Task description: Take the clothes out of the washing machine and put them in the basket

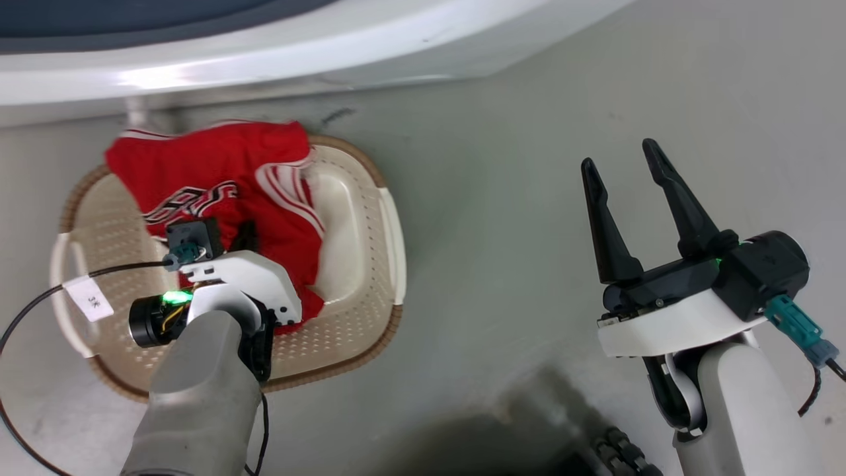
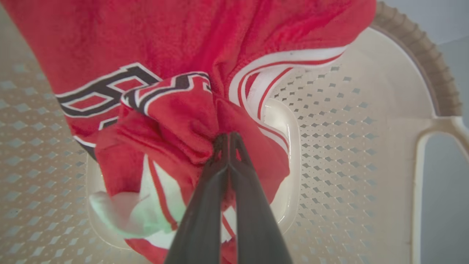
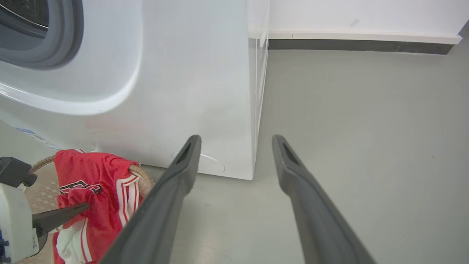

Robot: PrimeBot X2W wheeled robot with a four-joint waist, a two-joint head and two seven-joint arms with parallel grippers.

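The clothes, a red sports jersey (image 1: 218, 185) with white stripe trim and dark lettering, lie in the cream basket (image 1: 360, 264) and drape over its far rim. My left gripper (image 2: 228, 141) is shut on a fold of the jersey (image 2: 176, 121) above the basket's floor (image 2: 329, 154). My right gripper (image 1: 621, 165) stands open over bare floor at the right, nothing between its fingers. The washing machine (image 3: 190, 84) rises just behind the basket, its grey rubber ring (image 3: 69, 44) at the upper left of the right wrist view, where the jersey (image 3: 99, 190) also hangs over the rim.
Grey floor (image 1: 529, 198) spreads to the right of the basket. A black cable with a white tag (image 1: 89, 297) loops over the basket's left handle. A dark skirting strip (image 3: 359, 46) runs along the far wall. A dark part of my base (image 1: 615, 449) shows at the bottom.
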